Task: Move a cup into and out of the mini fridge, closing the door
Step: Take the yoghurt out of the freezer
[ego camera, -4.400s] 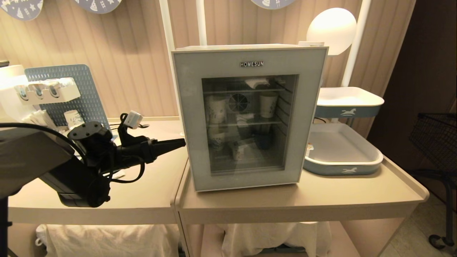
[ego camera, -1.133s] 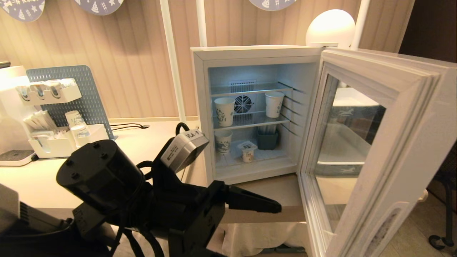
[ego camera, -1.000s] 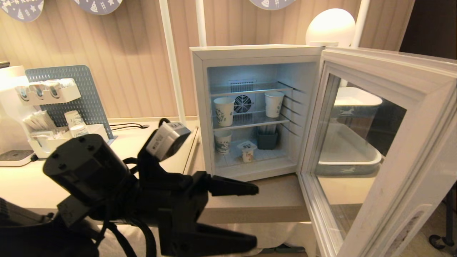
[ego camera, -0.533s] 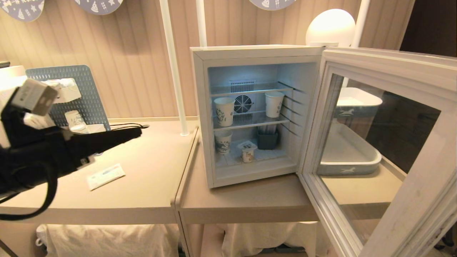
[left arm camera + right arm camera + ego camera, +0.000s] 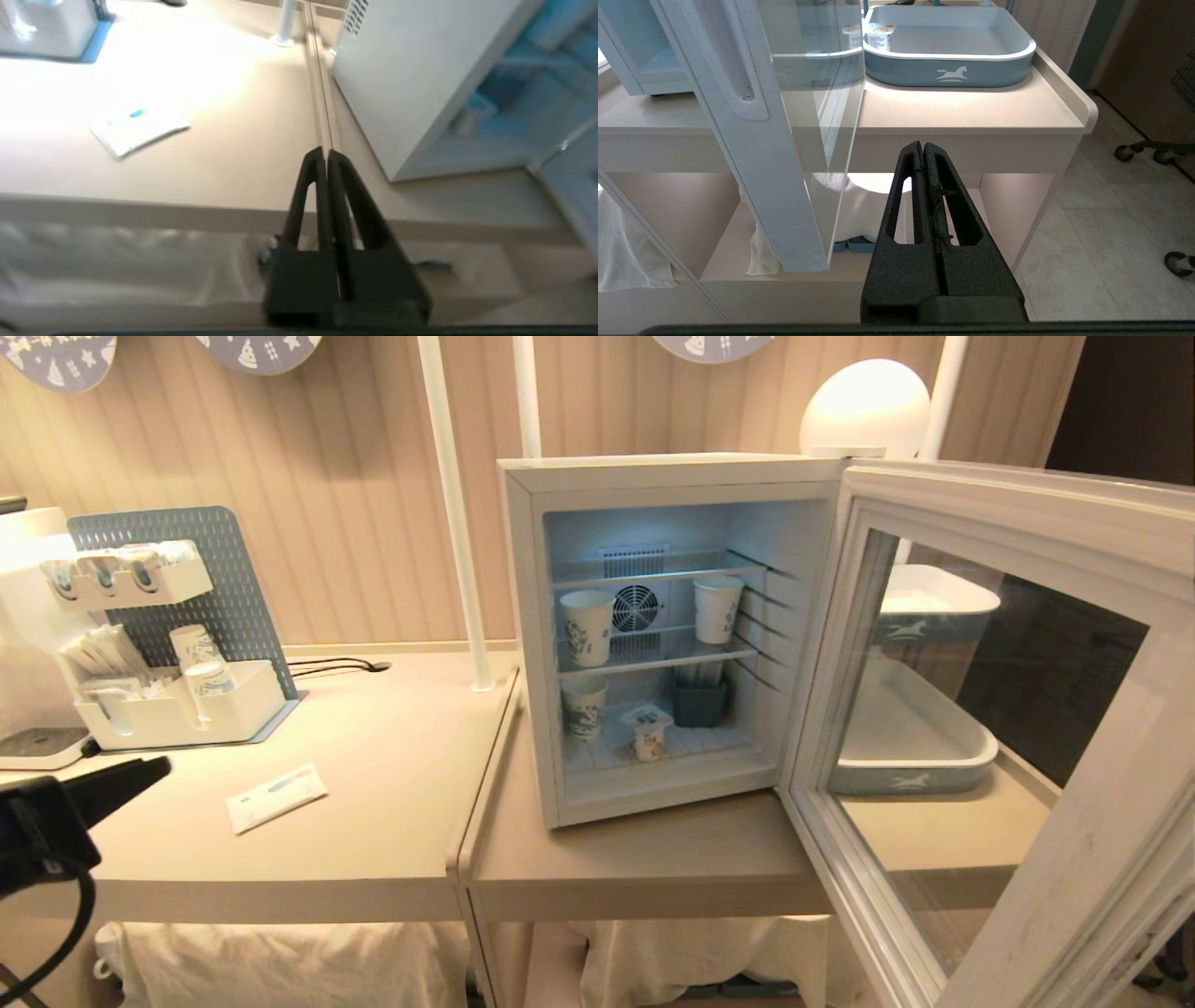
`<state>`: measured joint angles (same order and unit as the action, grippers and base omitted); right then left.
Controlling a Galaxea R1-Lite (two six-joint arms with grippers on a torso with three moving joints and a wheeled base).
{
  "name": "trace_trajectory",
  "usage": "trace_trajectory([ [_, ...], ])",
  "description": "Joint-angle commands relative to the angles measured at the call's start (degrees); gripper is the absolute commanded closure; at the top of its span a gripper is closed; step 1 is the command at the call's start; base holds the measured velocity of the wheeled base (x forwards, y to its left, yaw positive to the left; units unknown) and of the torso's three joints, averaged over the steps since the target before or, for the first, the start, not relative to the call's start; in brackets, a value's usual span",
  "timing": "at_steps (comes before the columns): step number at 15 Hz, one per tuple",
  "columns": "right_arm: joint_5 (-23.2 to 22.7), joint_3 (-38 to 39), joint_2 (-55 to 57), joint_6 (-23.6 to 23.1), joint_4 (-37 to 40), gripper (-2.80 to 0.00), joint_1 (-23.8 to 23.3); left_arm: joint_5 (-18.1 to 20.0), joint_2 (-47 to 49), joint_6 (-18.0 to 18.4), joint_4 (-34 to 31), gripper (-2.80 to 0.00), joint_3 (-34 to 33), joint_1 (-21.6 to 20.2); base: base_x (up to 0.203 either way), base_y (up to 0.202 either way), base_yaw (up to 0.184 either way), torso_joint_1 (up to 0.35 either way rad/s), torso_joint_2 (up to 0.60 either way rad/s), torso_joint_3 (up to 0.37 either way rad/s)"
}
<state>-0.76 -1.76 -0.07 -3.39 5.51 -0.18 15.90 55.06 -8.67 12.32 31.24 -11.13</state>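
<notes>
Head view: mini fridge (image 5: 653, 476) on table (image 5: 653, 859), door (image 5: 1008, 523) swung wide open toward right. Cup (image 5: 647, 730) stands on fridge floor, near front, between paper cup (image 5: 583, 705) and dark bin (image 5: 700, 702). Two more paper cups on middle shelf (image 5: 653, 658). Left end effector (image 5: 140, 771) low at left table edge, fingers pressed together, empty. Right end effector (image 5: 923, 149) also pressed together, empty, below table edge beside door. White packet (image 5: 276, 795) flat on left table.

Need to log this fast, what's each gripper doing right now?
Left gripper: shut, empty, over the table's front edge.
Right gripper: shut, empty, parked low beside the open door.
</notes>
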Motion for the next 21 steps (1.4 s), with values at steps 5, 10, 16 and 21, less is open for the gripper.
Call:
trace_trajectory([
  [5, 0.1, 0.0, 0.0, 0.0, 0.0, 0.0, 0.0, -6.1, -27.2, 1.0, -23.5, 0.0, 3.3, -0.4, 0.0, 0.0, 0.0, 0.0, 0.0, 0.0],
  [10, 0.1, 0.0, 0.0, 0.0, 0.0, 0.0, 0.0, -14.5, -39.4, 3.6, -41.5, 0.0, 7.8, -0.4, 0.0, 0.0, 0.0, 0.0, 0.0, 0.0],
  [16, 0.1, 0.0, 0.0, 0.1, 0.0, 0.0, 0.0, -12.3, -39.3, 9.6, -42.4, 0.0, 10.9, 4.4, 0.0, 0.0, 0.0, 0.0, 0.0, 0.0],
  [21, 0.1, 0.0, 0.1, 0.1, 0.0, 0.0, 0.0, -13.2, -45.2, 6.6, -43.0, 0.0, 7.8, 12.0, 0.0, 0.0, 0.0, 0.0, 0.0, 0.0],
])
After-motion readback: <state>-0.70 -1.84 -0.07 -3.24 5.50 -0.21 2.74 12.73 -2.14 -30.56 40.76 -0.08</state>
